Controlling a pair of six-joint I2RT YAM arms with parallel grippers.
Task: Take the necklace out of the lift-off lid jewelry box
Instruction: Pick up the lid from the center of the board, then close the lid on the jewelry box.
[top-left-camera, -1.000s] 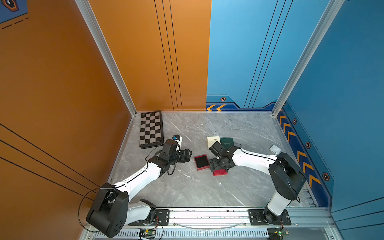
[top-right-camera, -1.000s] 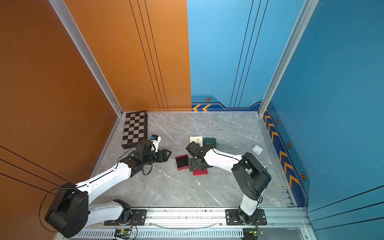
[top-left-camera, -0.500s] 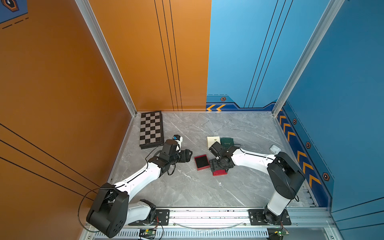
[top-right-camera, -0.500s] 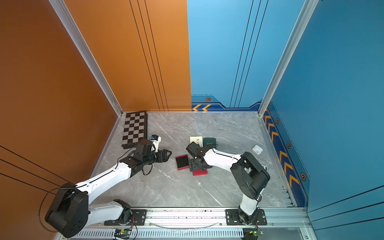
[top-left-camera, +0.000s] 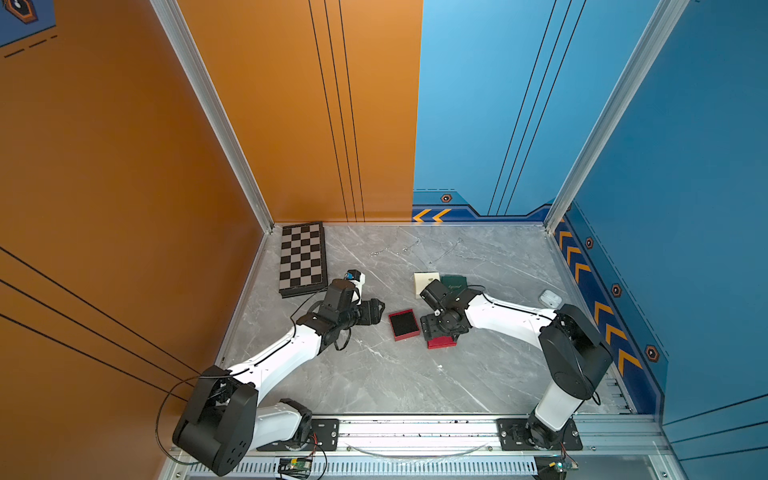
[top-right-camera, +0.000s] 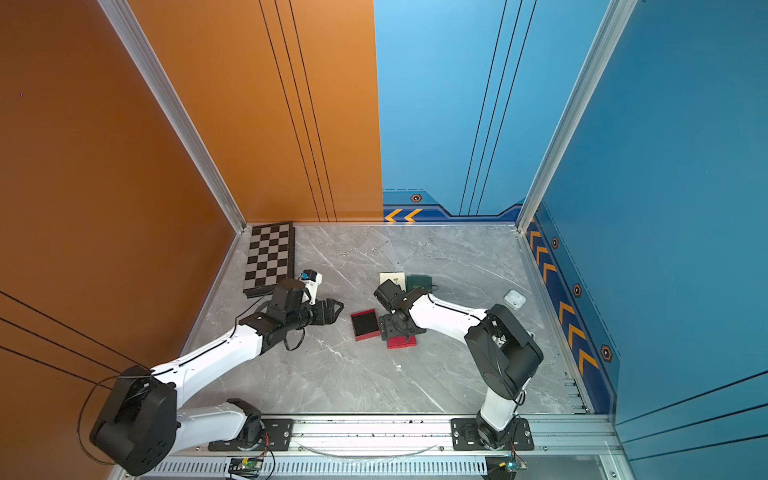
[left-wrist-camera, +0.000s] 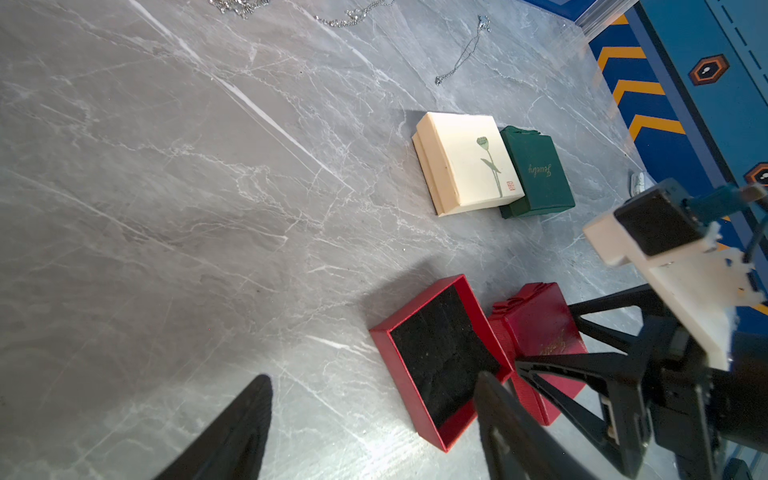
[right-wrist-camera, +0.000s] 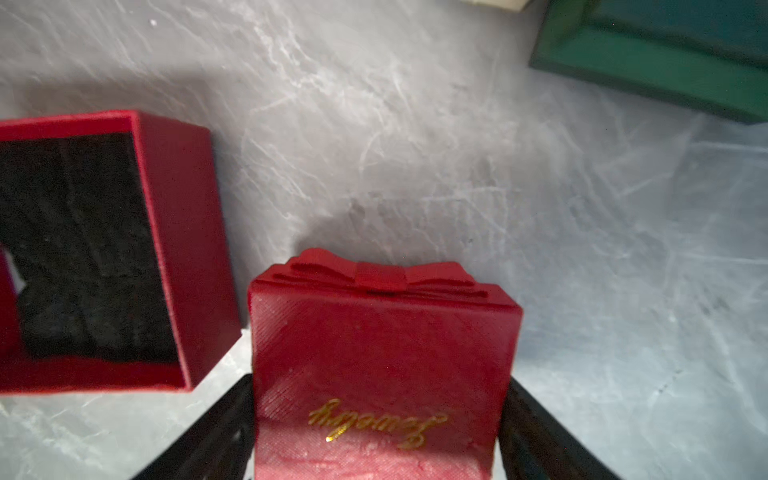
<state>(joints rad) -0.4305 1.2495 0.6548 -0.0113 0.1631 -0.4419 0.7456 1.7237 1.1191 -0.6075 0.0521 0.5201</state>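
The red jewelry box base (top-left-camera: 404, 324) (left-wrist-camera: 440, 357) stands open on the marble table, and only black foam shows inside it (right-wrist-camera: 83, 249). No necklace shows in it. Its red lid (right-wrist-camera: 382, 353) (top-left-camera: 441, 343), with a bow and gold lettering, lies on the table just right of the base. My right gripper (right-wrist-camera: 380, 380) (top-left-camera: 436, 328) is over the lid, with a finger pressed against each side. My left gripper (left-wrist-camera: 374, 378) (top-left-camera: 380, 311) is open and empty, raised over the table just left of the base.
Thin silver chains (top-left-camera: 409, 247) (left-wrist-camera: 463, 54) lie loose at the back of the table. A cream box (top-left-camera: 424, 279) and a green box (top-left-camera: 454, 283) sit closed behind my right gripper. A chessboard (top-left-camera: 302, 258) lies at the back left, a white earbud case (top-left-camera: 549, 298) at the right.
The right arm has shifted very slightly, and the lid with it. The left arm and the base stay where they were.
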